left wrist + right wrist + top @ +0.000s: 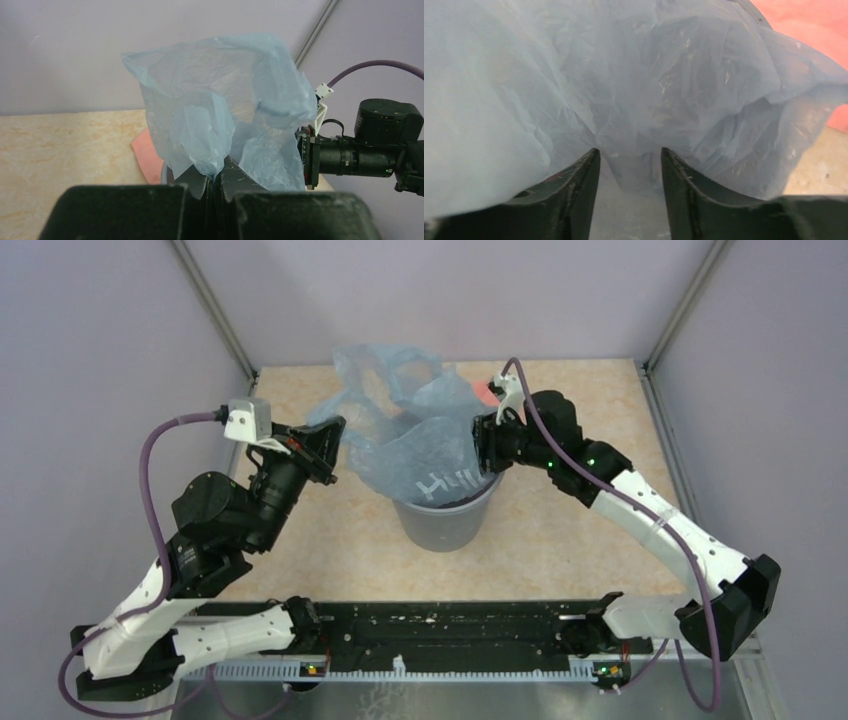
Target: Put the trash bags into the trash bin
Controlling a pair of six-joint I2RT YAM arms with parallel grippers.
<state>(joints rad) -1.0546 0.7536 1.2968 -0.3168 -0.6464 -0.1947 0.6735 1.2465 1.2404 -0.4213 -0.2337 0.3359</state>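
The pale-blue trash bag (415, 440) with white lettering hangs partly inside the grey trash bin (445, 525) and billows above its rim. My left gripper (337, 438) is shut on the bag's left edge, holding it up beside the bin; in the left wrist view the jaws (215, 176) pinch a fold of the bag (220, 100). My right gripper (479, 445) is open at the bag's right side above the bin rim. In the right wrist view its fingers (629, 156) stand apart with the bag's film (624, 90) pressed against and between them.
A salmon-pink folded piece (485, 390) lies on the table behind the bin; it also shows in the left wrist view (147, 156) and the right wrist view (814, 25). Grey walls and metal corner posts (215, 310) enclose the beige table (570, 530).
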